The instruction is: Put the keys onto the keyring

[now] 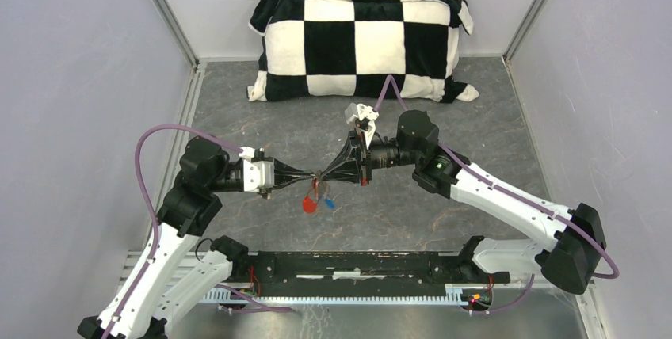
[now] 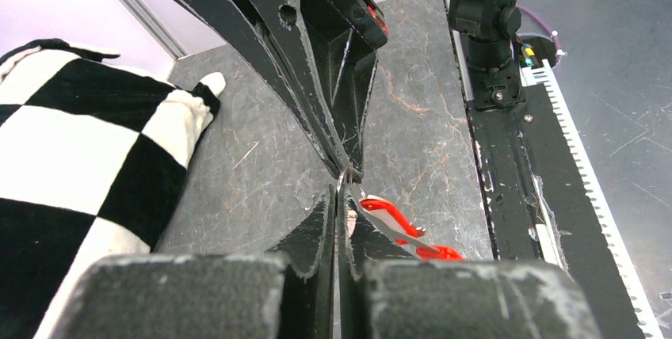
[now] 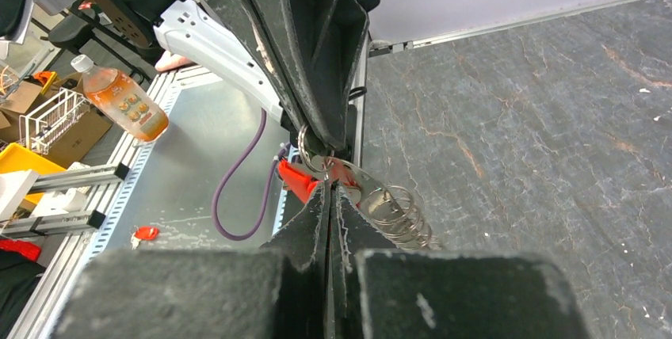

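Claw status: the left claw (image 1: 311, 174) and the right claw (image 1: 325, 173) meet tip to tip above the middle of the desk (image 1: 460, 220). Each has its fingers narrowed to a pinch on the bunch (image 3: 349, 184) of metal parts held between them. Which part each claw pinches cannot be told.

Task item location:
- The keys (image 1: 317, 195) hang below the meeting point, off the desk.
- A red tag (image 1: 308, 206) and a blue tag (image 1: 329, 203) dangle lowest.
- In the right wrist view the keyring (image 3: 394, 214) shows as a stack of silver loops just beside the right claw's tips.

Progress (judgement):
- The tagged keys appear to hang from the bunch, so at least part of the threading looks done.
- Whether a key is halfway onto a loop cannot be told.
- No loose key is visible on the desk in the top view.
- Final seating of the pinched part and release are likely left.

Surroundings: the desk surface is dark grey with a marbled pattern. Pale walls with metal corner posts close it on three sides. A black-and-white checked pillow (image 1: 360, 42) lies against the far wall.
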Controlling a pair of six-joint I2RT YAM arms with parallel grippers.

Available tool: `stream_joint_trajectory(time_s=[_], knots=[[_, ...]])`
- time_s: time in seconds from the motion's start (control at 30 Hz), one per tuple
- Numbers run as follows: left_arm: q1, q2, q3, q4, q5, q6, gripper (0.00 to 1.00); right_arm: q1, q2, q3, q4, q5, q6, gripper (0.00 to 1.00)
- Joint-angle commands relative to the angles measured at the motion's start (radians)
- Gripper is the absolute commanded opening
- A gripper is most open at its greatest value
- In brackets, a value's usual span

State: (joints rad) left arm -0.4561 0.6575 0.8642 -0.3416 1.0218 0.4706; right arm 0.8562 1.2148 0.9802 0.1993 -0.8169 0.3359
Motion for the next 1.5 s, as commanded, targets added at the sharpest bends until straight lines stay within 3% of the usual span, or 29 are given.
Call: stream_joint_trajectory(time_s=[0.0,0.2,0.4,0.57,0.9,1.3,1.47], knots=[[-0.003,-0.011,0.001,0.057,0.000,0.026,0.02,-0.002,-0.008,-0.019,0.014,-0.008,-0.005,0.00],[-0.003,-0.013,-0.005,0.076,0.001,0.007,0.02,-0.002,-0.004,-0.008,0.020,-0.014,-0.002,0.06],[-0.003,-0.012,-0.009,0.070,0.000,0.002,0.02,-0.004,-0.040,0.092,-0.141,0.063,-0.145,0.34],[-0.003,-0.013,-0.019,0.070,0.000,-0.009,0.02,-0.004,-0.061,0.083,-0.105,0.081,-0.150,0.44],[-0.003,-0.010,-0.019,0.087,-0.003,-0.023,0.02,0.002,-0.013,0.068,0.001,0.042,-0.091,0.44],[-0.003,-0.007,-0.017,0.087,-0.009,-0.014,0.02,0.018,0.025,0.063,0.045,0.011,-0.063,0.30],[-0.003,-0.004,-0.016,0.087,-0.015,-0.012,0.02,0.023,0.023,0.060,0.050,0.002,-0.058,0.38]])
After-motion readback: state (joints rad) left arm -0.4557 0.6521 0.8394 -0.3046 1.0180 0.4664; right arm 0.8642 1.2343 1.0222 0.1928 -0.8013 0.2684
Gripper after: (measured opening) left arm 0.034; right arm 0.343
